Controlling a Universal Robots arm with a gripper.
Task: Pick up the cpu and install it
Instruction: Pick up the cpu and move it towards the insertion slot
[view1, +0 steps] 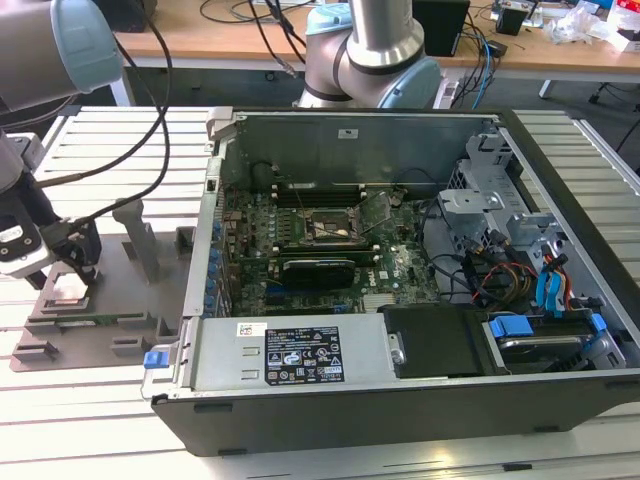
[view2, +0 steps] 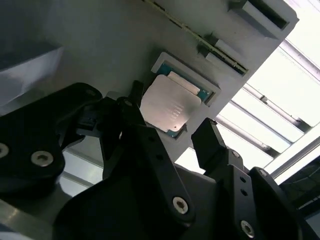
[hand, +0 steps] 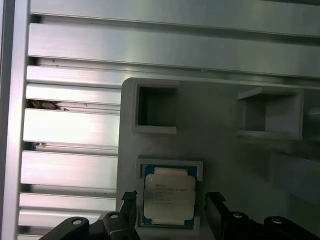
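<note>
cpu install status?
Nothing done yet: the cpu sits in its recess on the grey fixture. In hand: the gripper straddles it, open, no grip. Left: lift and install; the socket in the case looks empty.

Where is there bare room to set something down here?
Bare aluminium slats show at the exterior view's lower left, below the grey fixture and beside the computer case. Above the fixture, cables cross the slats. The fixture is crowded: the open gripper straddles the cpu in its recess.

Parted claw (view2: 171, 113) astride the cpu (view2: 167, 106)
</note>
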